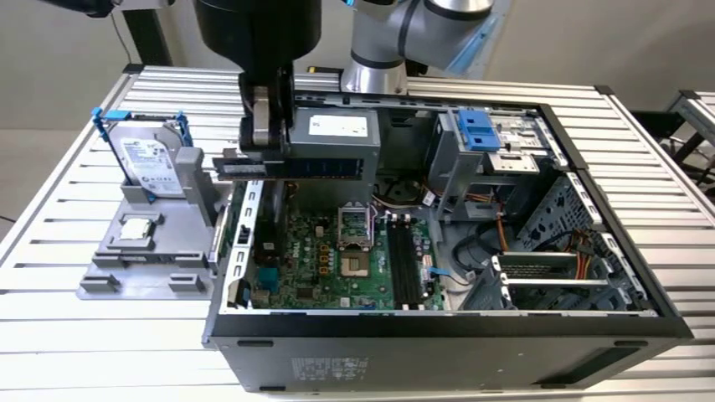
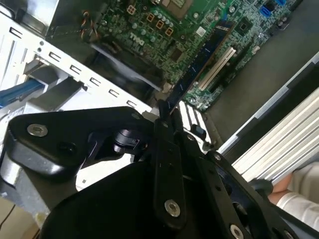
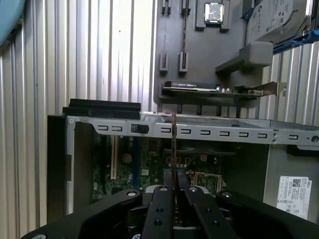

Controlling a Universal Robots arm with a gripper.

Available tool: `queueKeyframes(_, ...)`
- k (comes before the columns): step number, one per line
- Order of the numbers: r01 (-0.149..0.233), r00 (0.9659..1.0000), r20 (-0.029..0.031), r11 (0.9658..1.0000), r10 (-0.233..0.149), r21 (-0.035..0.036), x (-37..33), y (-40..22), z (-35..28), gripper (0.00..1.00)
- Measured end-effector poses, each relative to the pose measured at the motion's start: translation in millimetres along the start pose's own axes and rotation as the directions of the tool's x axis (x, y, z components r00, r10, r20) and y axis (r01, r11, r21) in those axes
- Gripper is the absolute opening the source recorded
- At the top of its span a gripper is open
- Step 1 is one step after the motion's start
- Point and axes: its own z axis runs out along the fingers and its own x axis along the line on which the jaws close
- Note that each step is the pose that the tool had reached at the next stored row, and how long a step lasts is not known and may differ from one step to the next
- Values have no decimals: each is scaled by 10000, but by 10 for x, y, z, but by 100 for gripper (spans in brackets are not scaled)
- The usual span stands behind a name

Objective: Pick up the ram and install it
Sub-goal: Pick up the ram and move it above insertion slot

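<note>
Fingers [image 3: 160, 206] pinch the ram [image 1: 296, 166] on edge over the open computer case [image 1: 447, 322], toward the exterior view's left | memory slots [image 1: 404, 260] lie well apart, lower right | risk: a tilted stick could snag the case wall or miss its slot

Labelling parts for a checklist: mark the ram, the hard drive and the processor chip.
ram [image 1: 324, 166], exterior view, on its row of black chips.
hard drive [image 1: 147, 159], exterior view, on its labelled face.
processor chip [image 1: 136, 227], exterior view, on its silver top.
</note>
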Motion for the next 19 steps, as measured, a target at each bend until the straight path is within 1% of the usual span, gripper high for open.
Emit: queueKeyframes(19,2,10000,0,10000,-2,-1,11,-406,-3,0)
